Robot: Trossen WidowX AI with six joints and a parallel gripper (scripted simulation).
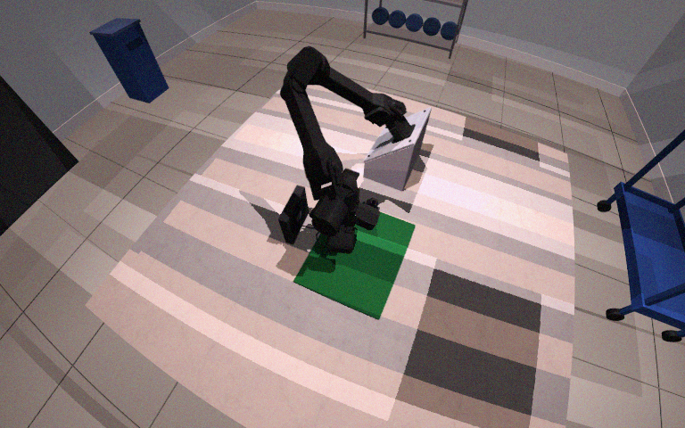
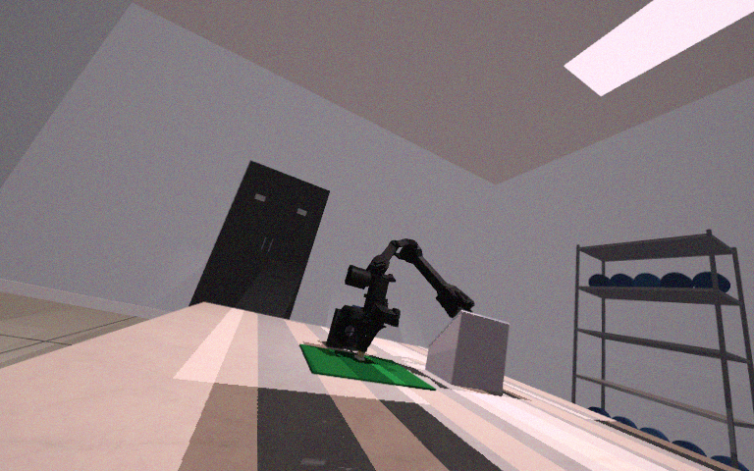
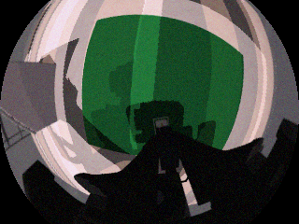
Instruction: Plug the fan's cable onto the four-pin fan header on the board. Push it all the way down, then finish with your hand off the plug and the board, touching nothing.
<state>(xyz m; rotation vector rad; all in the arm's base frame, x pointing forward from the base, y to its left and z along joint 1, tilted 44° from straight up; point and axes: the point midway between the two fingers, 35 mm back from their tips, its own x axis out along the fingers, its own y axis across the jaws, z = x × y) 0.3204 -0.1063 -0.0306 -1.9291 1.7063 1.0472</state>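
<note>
The green board (image 1: 374, 292) (image 2: 400, 380) (image 3: 187, 70) lies flat. My gripper (image 2: 360, 354) (image 3: 164, 136) points down at it, low over the side near the fan; its dark fingers are shut on the cable's plug. A small light rectangular outline (image 3: 161, 122) shows just beyond the fingertips; whether it is plug or header I cannot tell. In the top view the gripper body hides the tips. The black square fan (image 1: 293, 214) (image 2: 350, 329) stands upright beside the board, and thin dark cable (image 1: 309, 226) runs from it toward the gripper. How deep the plug sits is hidden.
The arm is mounted on a pale wedge-shaped stand (image 1: 386, 168) (image 2: 480, 352) (image 3: 28, 89) beyond the board. A blue cart (image 1: 656, 262), a blue bin (image 1: 134, 62), a dark cabinet (image 2: 264, 244) and a shelf rack (image 2: 661, 296) stand farther off. Striped shadows cross the table and board.
</note>
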